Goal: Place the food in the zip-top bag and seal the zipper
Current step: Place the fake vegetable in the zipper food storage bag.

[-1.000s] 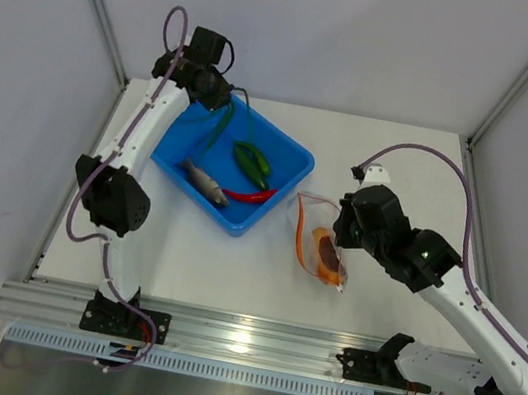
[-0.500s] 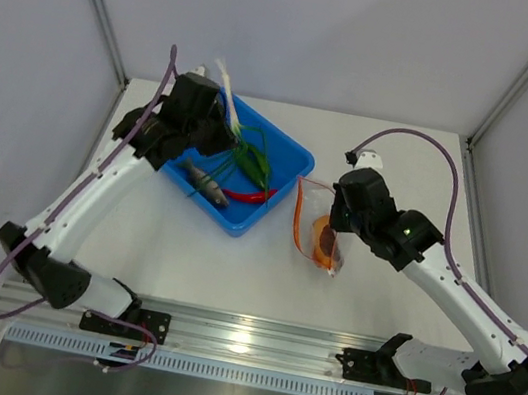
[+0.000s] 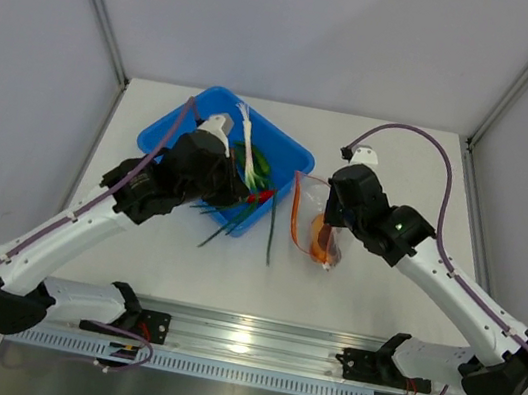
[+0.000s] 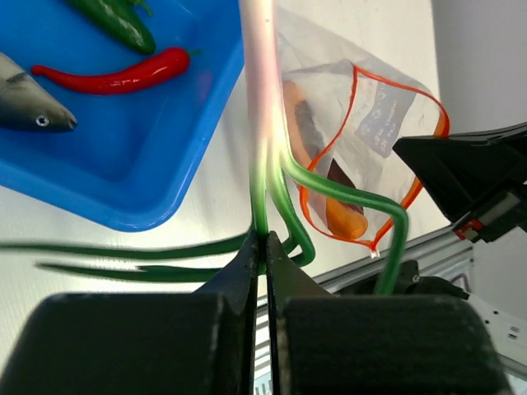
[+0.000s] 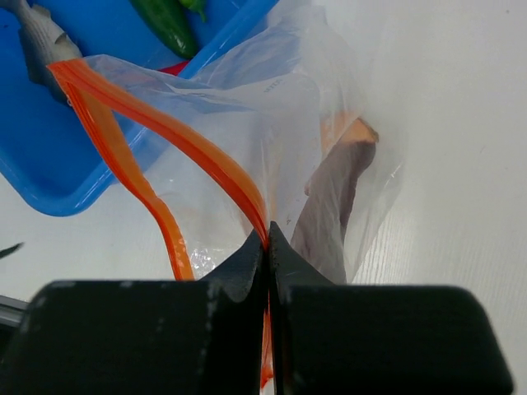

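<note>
The desk carries the blue tray toward its far left corner; the zip-top bag stands just beside the tray's right corner, its mouth held up by the right gripper, jaws pinched closed on the zipper; the left gripper is clamped on the green onion where white stem meets leaves, above the tray's near edge; the slice lies inside the bag; chili, green pods and grey piece lie in the tray. Risk: the long limp leaves may snag the tray rim or zipper and tug the strip from that thin pinch; the onion looks longer than the bag, which could block sealing. Since half a second earlier the left arm has swung from the tray's far left toward the bag; leaves now hang above the desk.
</note>
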